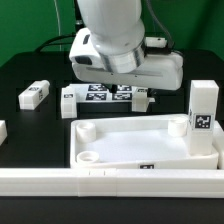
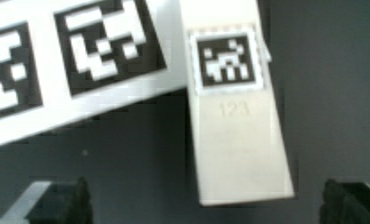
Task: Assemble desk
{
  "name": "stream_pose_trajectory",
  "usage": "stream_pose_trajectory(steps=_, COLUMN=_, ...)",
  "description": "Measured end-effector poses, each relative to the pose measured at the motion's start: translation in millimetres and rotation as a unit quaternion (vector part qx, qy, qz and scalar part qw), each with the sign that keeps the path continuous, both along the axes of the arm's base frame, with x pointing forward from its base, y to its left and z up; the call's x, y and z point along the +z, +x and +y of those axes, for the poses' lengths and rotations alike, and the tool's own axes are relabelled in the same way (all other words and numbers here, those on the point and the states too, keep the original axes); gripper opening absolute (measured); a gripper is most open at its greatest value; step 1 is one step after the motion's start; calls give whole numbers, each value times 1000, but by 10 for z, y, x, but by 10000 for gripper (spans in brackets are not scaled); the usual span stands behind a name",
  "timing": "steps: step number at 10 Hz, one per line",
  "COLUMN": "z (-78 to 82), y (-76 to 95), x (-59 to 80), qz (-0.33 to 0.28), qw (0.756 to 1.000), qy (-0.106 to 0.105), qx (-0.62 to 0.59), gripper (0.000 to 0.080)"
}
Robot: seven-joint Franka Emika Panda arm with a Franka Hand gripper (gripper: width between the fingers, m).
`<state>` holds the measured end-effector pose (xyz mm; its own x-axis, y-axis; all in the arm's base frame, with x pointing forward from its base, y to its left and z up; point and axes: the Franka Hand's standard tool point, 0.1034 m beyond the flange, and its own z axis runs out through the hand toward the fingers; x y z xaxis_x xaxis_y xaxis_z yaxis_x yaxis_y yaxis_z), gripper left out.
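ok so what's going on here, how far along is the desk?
The Panda's gripper hangs low by the marker board, jaws open on either side of a loose leg that lies flat on the table; it is not gripped yet. The tabletop lies socket side up beside the border rail. An upright leg already stands at the tabletop's corner on the exterior view's right. A spare leg lies on the exterior view's left.
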<state>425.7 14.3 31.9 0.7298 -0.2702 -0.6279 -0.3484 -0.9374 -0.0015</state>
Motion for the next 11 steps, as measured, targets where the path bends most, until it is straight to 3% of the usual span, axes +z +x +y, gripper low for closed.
stream_pose_trajectory(steps=1, z=-7, y=0, x=-19, qz=30, qw=1000, qy=9, qx=0, gripper=649)
stream_pose_trajectory(steps=3, z=39, y=-66, x=-27, qz=83, qw=995, qy=50, qx=28, gripper=649)
stream_pose_trajectory(steps=6, z=9, y=-90, x=-72, qz=153, qw=985, qy=72, qx=29, gripper=649)
stream_pose_trajectory(steps=8, z=96, y=-47, x=-160, qz=137, qw=988, qy=63, qx=34, gripper=649)
stream_pose_trajectory(steps=11, z=207, y=-79, x=-239, qz=139, qw=987, qy=68, qx=43, gripper=649)
